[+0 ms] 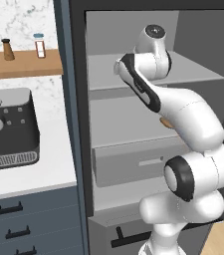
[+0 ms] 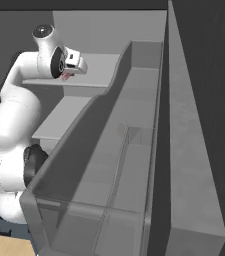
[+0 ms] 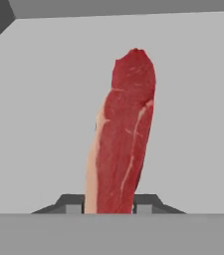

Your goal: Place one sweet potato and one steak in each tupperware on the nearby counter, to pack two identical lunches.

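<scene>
My fingers (image 3: 108, 209) are clamped on the flat raw-red steak with a pale pink fat edge (image 3: 123, 139), which lies between them with its broad face towards the hand camera and reaches away over the pale grey fridge shelf (image 3: 39, 114). In the right base view the fingers (image 2: 70, 74) hang just over that shelf (image 2: 101, 65), a sliver of red showing beneath them.

To do this step well, I judge I should lift the meat clear of the shelf, draw it straight back out of the open fridge without brushing the shelf edge or the clear door bin (image 2: 109, 165), and keep the grip firm, since a thin slab held at one end may swing or slip.

The hand view gives the grip and the marbling, but nothing of the room. The left base view shows the long white desk over blue-grey drawers (image 1: 39, 174) with a dark coffee machine (image 1: 11, 127) on it, and a bit of orange-brown behind my forearm (image 1: 166, 122), possibly a sweet potato; I cannot tell.
</scene>
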Controlling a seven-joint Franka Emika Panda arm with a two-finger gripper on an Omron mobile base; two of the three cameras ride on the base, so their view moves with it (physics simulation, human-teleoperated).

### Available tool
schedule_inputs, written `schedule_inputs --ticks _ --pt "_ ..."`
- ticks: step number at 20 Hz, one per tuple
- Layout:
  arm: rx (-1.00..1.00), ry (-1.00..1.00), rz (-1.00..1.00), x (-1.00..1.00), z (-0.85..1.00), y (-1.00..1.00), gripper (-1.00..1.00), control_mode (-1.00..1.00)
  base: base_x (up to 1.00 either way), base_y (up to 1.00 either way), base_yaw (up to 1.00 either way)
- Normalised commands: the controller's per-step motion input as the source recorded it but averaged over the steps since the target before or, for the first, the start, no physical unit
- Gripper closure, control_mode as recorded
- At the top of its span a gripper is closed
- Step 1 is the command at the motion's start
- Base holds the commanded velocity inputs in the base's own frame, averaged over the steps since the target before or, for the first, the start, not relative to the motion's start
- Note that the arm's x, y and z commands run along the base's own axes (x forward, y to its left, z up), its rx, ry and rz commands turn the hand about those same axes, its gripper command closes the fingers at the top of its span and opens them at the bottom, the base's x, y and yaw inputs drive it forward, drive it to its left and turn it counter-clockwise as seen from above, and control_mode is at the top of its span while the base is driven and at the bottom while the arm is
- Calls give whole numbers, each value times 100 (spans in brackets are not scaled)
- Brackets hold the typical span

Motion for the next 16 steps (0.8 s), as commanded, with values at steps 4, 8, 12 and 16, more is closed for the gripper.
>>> schedule_inputs --ticks 4,8,12,16 --pt "0 0 9 -100 -15 -19 100 -100 0 0 0" --pt "0 1 3 -100 -20 -20 100 -100 0 0 0" --pt "0 3 0 -100 -4 -3 100 -100 0 0 0" --pt "0 4 0 -100 0 0 100 -100 0 0 0"
